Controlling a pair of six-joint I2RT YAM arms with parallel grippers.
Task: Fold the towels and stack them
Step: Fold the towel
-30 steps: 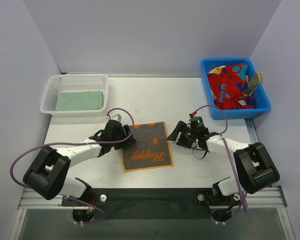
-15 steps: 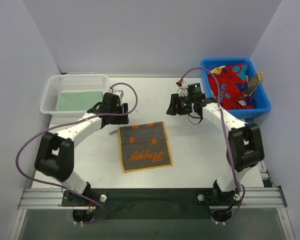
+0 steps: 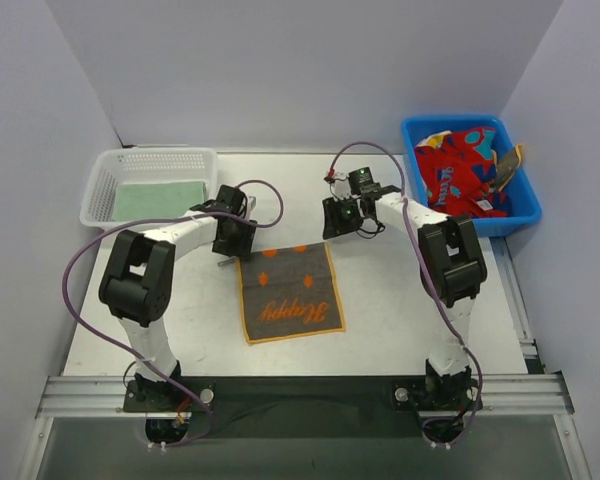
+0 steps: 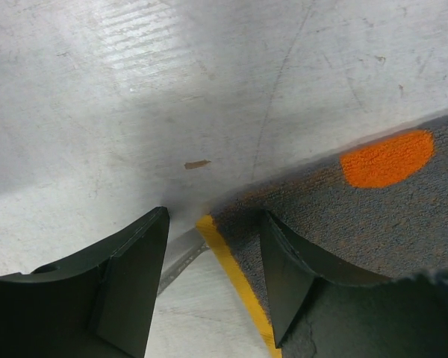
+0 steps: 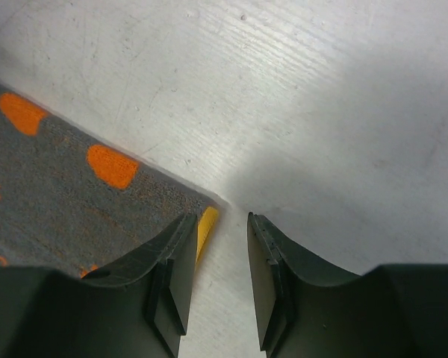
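A grey towel [image 3: 290, 292] with an orange border, orange marks and the word "Happy" lies flat in the middle of the table. My left gripper [image 3: 235, 240] is open at its far left corner; in the left wrist view [image 4: 214, 224] the jaws straddle the orange-edged corner of the towel [image 4: 358, 216]. My right gripper [image 3: 338, 222] is open at the far right corner; in the right wrist view [image 5: 219, 224] the corner of the towel [image 5: 60, 179] lies by the left finger. A pale green towel [image 3: 160, 200] lies folded in the basket. Red patterned towels [image 3: 465, 170] fill the bin.
A white mesh basket [image 3: 150, 160] stands at the far left. A blue bin [image 3: 480, 228] stands at the far right. A short thin grey strip [image 3: 225, 265] lies on the table by the towel's left corner. Purple cables loop over both arms.
Both grippers have moved from the towel's sides out to its far corners and are close to the table. The towel has not moved.
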